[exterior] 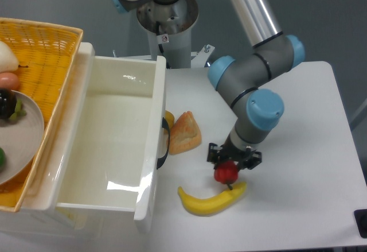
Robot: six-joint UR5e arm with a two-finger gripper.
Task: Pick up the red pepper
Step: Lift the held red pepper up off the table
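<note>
Gripping the red pepper (226, 173), gripper (233, 161) over white table (298, 148), empty white bin (109, 143), yellow basket (40, 51) holding plated fruit.

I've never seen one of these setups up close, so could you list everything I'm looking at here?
pepper: one, red, held in the gripper just above the banana
banana: one, yellow, front of the table
bread wedge: one, tan, beside the bin
bin: one, white, open, left of centre
basket: one, orange wicker, far left, holding a plate
plate: one, grey, with small food items on it
table: one, white
arm: one, grey with blue joints
gripper: one, black, closed around the pepper
</note>
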